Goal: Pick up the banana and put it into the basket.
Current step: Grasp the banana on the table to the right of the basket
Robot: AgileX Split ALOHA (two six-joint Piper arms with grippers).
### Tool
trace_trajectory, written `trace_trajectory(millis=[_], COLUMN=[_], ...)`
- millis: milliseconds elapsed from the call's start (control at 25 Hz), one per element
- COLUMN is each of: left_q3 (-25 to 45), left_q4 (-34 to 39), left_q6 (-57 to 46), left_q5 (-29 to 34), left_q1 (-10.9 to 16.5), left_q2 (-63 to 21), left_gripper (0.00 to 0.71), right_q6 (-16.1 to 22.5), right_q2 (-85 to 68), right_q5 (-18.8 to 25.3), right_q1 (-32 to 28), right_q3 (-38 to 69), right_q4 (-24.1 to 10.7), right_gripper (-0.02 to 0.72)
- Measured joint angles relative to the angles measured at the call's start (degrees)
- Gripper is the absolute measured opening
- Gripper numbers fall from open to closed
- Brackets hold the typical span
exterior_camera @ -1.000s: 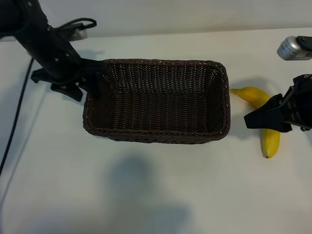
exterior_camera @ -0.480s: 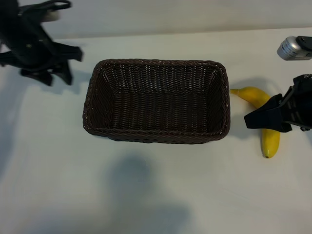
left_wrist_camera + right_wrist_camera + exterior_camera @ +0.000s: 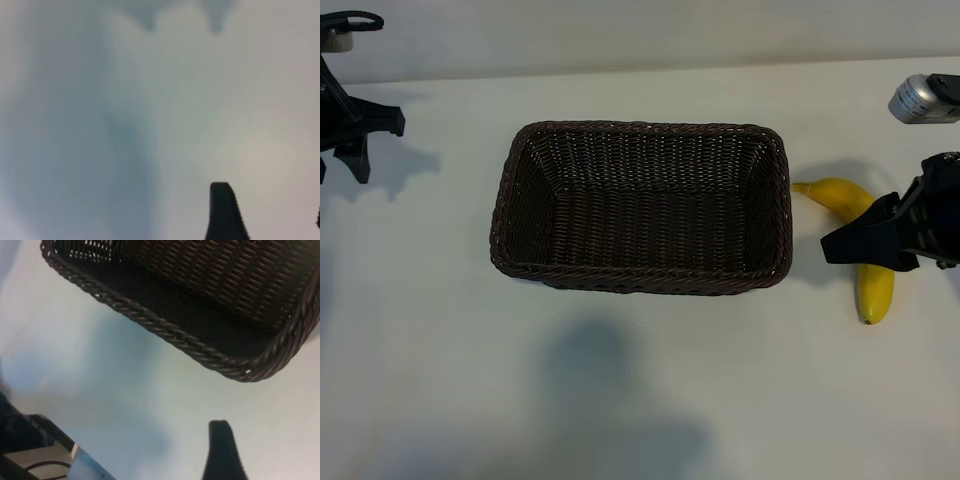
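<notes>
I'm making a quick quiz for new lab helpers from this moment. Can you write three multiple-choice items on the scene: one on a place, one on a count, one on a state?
1. Where does the banana lie?
A. inside the basket
B. on the table beside the basket's right end in the exterior view
C. in the left gripper

2. How many bananas show?
A. one
B. two
C. three

3. What is in the basket?
A. a banana
B. a cloth
C. nothing

Answers:
1. B: it rests on the white table just outside the rim, partly under the right gripper.
2. A: only a single yellow one is in view.
3. C: bare weave shows across its floor.
</notes>
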Motion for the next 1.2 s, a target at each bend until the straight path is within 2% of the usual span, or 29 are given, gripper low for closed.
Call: trace_trajectory(millis=[280,440,760,1200], left_q3=[0.07,3.67,19.53,43.48], left_q4=[0.51,0.66,0.70,0.65], left_q6=[0.00,0.10,0.16,0.16], left_q5=[3.37,3.37,2.49,-3.32], left_q1=[-0.21,-0.21,-0.21,-0.21], left_q2=[-7.10,-14.56,-32.96,-59.54], left_gripper=[0.478,0.478,0.478,0.478], right_q6=[0.00,0.19,0.42,0.42], right_q2=[0.00,0.00,0.00,0.00], right_q5=[0.04,0.04,0.04,0.04], right_q1=[0.00,0.00,0.00,0.00], right_q3=[0.00,0.00,0.00,0.00], right_q4=[0.00,0.00,0.00,-0.05], right_gripper=[0.471,0.471,0.471,0.471])
